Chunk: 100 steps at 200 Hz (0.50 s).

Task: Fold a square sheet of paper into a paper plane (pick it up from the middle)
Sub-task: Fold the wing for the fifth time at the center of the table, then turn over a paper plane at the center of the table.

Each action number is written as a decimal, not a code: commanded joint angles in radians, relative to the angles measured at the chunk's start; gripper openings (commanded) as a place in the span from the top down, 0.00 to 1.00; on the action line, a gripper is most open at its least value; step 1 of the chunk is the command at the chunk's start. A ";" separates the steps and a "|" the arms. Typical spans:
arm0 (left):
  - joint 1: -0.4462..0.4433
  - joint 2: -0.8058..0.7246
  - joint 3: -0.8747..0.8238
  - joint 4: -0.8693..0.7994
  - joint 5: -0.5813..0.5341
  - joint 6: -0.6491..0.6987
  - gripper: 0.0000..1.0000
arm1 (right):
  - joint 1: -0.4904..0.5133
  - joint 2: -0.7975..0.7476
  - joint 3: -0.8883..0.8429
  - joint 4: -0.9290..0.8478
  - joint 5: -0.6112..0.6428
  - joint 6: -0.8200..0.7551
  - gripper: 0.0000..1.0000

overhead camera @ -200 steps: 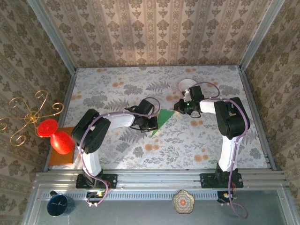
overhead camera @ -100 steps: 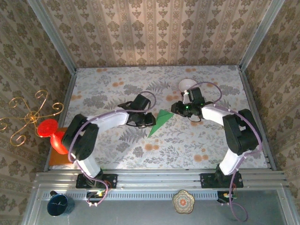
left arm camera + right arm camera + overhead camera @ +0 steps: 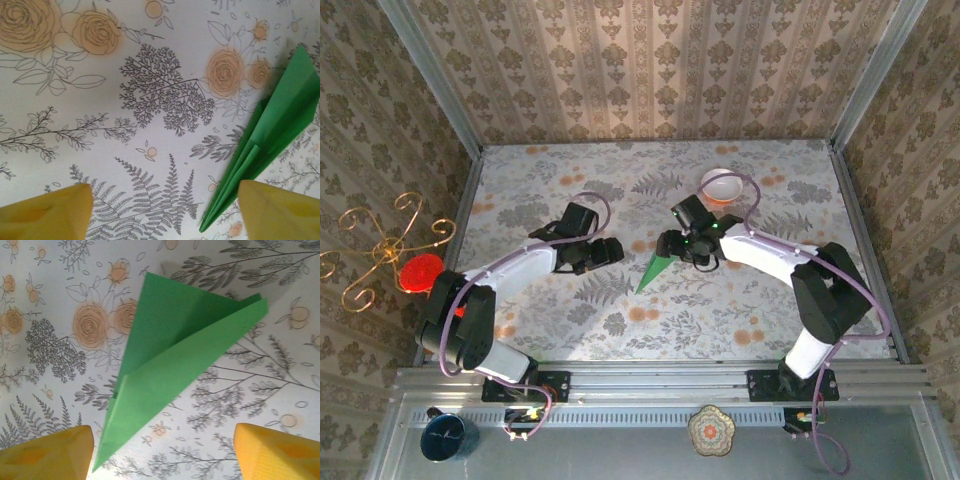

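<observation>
So the paper plane (image 3: 656,269) is folded and lying flat on the floral tablecloth (image 3: 740,310), roughly mid-table, between the two arms. It's a narrow bright-green dart. From the overhead camera, its pointed nose aims toward the near edge and a bit left, and its wide tail sits up by the right gripper (image 3: 672,245).

Both claws are spread wide with nothing pinched in them. The left gripper (image 3: 607,250) sits off to the left of the plane with a gap of bare cloth between them. In the left wrist cam, its yellow fingers (image 3: 47,212) sit in the bottom corners. The plane runs diagonally from the top right down to its nose, which ends between the pads, closer to the right-hand one.

The right gripper is right over the tail end. In its wrist cam the plane lies in the middle of the gap between the yellow pads (image 3: 280,450), layered folds showing, wide end up top. The nose comes down just beside the left-hand pad, and I honestly can't tell if it's touching.

Other stuff around:
- a white bowl just behind the right arm
- a red goblet-looking thing (image 3: 420,272) and a gold curly candle holder (image 3: 380,245) at the left edge
- a blue cup (image 3: 445,437) and a little ornate dish (image 3: 711,431) on the rail in front
</observation>
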 commanded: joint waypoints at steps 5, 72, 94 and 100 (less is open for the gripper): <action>0.013 -0.010 -0.021 0.013 -0.051 0.041 0.15 | 0.044 0.064 0.057 -0.083 0.148 0.091 0.24; 0.021 -0.006 -0.035 0.024 -0.058 0.091 0.01 | 0.088 0.207 0.178 -0.173 0.217 0.145 0.34; 0.022 -0.005 -0.035 0.029 -0.060 0.102 0.00 | 0.093 0.206 0.176 -0.192 0.223 0.160 0.44; 0.023 -0.006 -0.035 0.030 -0.063 0.105 0.00 | 0.097 0.209 0.177 -0.203 0.226 0.163 0.45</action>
